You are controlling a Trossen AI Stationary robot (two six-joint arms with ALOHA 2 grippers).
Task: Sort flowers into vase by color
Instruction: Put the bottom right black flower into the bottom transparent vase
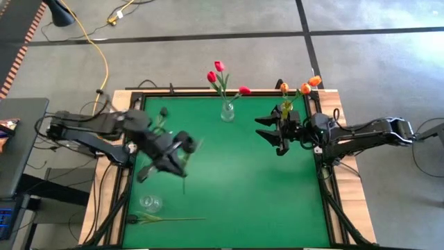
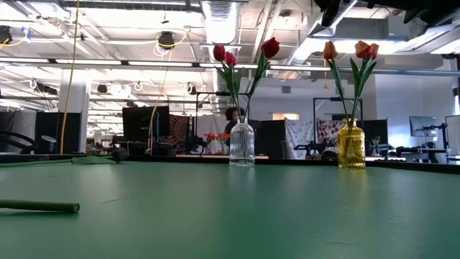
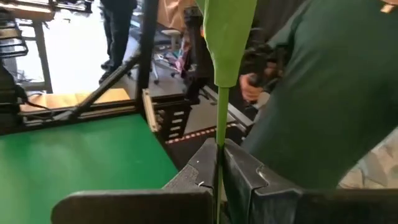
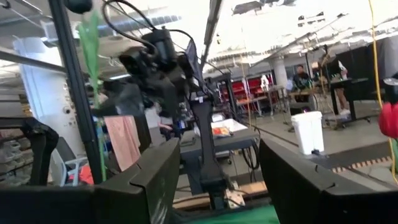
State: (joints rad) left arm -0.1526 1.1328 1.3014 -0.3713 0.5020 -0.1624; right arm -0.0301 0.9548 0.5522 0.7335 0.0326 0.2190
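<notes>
Green stem (image 3: 219,134) clenched in left claw (image 3: 219,180) (wrist view only); right claw (image 1: 276,136) released.

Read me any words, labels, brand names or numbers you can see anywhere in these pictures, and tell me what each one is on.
No readable text in any view.
Clear vase and yellow vase: no label shows.
Green table: unmarked.
Left gripper, shut on a flower stem: no marking shows.
Background screens and hangings in the low view: too small and blurred to read.
</notes>
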